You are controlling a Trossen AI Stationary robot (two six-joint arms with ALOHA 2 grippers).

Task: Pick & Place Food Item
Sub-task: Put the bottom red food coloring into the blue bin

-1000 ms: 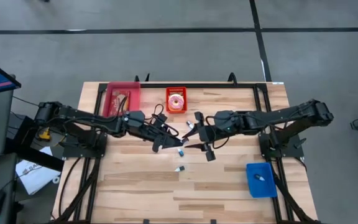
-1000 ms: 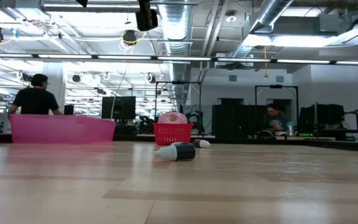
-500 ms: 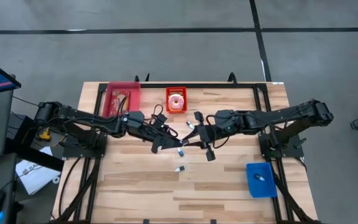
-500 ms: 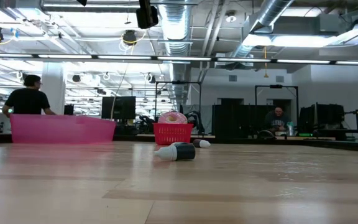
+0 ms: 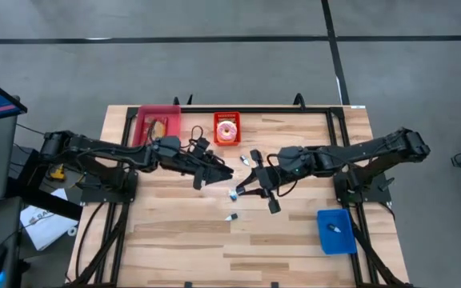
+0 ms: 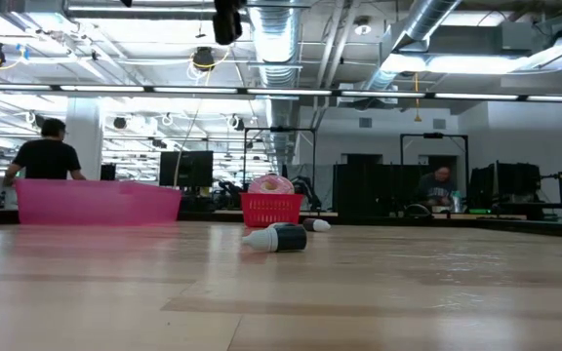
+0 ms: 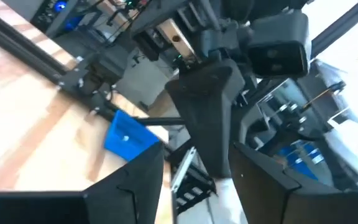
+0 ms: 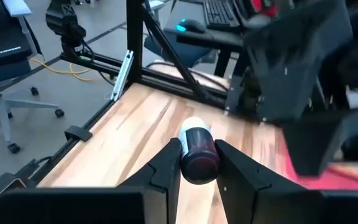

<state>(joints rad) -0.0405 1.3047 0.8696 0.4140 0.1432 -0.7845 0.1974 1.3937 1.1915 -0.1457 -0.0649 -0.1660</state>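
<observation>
A small dark bottle with a white end [image 8: 197, 152] hangs over the table's middle [image 5: 234, 193], with my right gripper [image 8: 197, 168] [image 5: 240, 190] shut on it. My left gripper [image 5: 224, 171] [image 7: 197, 180] stands open just left of it, nothing between its fingers, facing the right arm's gripper [image 7: 207, 118]. A second small bottle [image 5: 230, 216] [image 6: 276, 237] lies on its side on the wood. A pink donut [image 5: 226, 129] sits in a red basket [image 5: 226, 118] at the far edge. My right gripper pinches the bottle's dark body [image 8: 199, 165] between its two fingers. The fingers come from the table's right, slanting a little downward, and the bottle lies along them with its white end [image 8: 194, 126] pointing away from the wrist. It is lifted clear of the table.
A pink bin [image 5: 158, 126] stands at the far left beside the red basket. A blue tray [image 5: 334, 232] holding a small item sits at the near right. Another small piece [image 6: 315, 224] lies farther back on the table. People show in the room beyond.
My left gripper has let go of the bottle but hardly moved. The bottle has stayed where it was, now held by my right gripper alone. My right arm has kept its place.
</observation>
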